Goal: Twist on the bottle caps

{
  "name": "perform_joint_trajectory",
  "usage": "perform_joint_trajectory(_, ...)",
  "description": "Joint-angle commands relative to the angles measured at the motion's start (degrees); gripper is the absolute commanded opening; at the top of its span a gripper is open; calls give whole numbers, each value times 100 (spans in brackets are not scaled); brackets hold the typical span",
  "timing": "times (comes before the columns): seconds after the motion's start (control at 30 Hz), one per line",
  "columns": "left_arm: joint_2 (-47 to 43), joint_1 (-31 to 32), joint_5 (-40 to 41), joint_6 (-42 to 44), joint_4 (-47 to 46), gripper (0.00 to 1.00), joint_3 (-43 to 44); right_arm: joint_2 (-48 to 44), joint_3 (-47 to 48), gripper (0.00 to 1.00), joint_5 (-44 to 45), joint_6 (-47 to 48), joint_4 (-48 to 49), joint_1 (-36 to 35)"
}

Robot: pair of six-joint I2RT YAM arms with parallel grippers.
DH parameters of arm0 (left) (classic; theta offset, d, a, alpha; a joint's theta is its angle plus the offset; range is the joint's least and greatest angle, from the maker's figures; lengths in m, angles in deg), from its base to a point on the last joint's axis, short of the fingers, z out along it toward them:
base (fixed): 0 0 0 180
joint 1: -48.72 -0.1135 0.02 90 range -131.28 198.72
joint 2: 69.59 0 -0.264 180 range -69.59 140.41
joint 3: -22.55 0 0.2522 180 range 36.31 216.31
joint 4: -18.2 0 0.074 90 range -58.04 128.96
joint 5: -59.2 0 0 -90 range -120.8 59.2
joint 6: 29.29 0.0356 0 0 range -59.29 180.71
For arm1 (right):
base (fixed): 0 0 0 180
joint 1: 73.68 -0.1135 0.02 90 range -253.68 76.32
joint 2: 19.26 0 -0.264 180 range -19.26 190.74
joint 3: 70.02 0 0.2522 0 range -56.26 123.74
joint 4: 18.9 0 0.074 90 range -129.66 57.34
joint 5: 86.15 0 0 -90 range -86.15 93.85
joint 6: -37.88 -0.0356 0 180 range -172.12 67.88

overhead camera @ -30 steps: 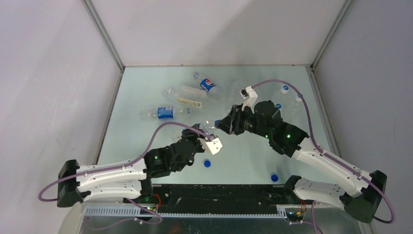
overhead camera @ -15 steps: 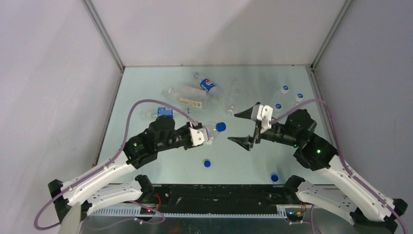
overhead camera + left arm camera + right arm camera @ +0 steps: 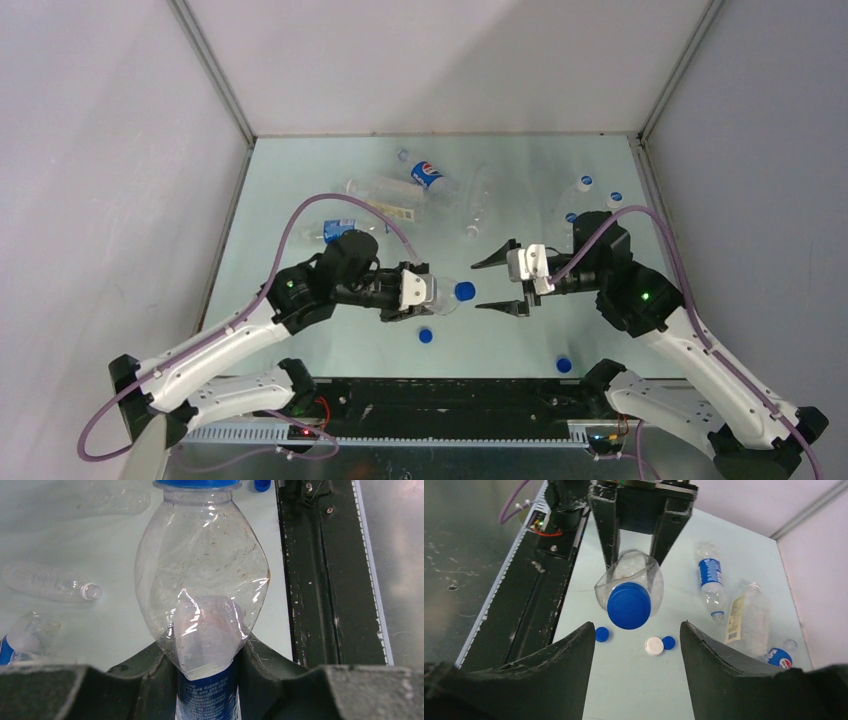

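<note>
Pale green worktop (image 3: 300, 180): one bottle has its cap, more to do.
The blue cap (image 3: 629, 605) sits on the clear bottle (image 3: 200, 580), which is held sideways, pinched by the left end effector (image 3: 424, 292). The right end effector (image 3: 477, 288) faces the cap with its fingers spread wide, not touching it. I think this one is nearly done. Near it lie loose caps (image 3: 426, 335), and other bottles (image 3: 385, 200) lie at the far side, so a lot is left.

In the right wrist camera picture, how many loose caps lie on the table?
3. A blue cap lies nearest the black strip; a white cap lies farther in, with a second blue cap right beside it. Others may be hidden from this view.
</note>
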Motion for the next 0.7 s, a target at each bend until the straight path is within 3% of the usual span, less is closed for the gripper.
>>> perform_joint_trajectory(0.0, 52, -36, -341, 10, -42, 13, 274, 83, 306, 63, -672, 192, -76, 30)
perform_joint_trajectory(0.67, 184, -34, -467, -52, -125, 13, 396, 344, 323, 40, -819, -75, 45, 25)
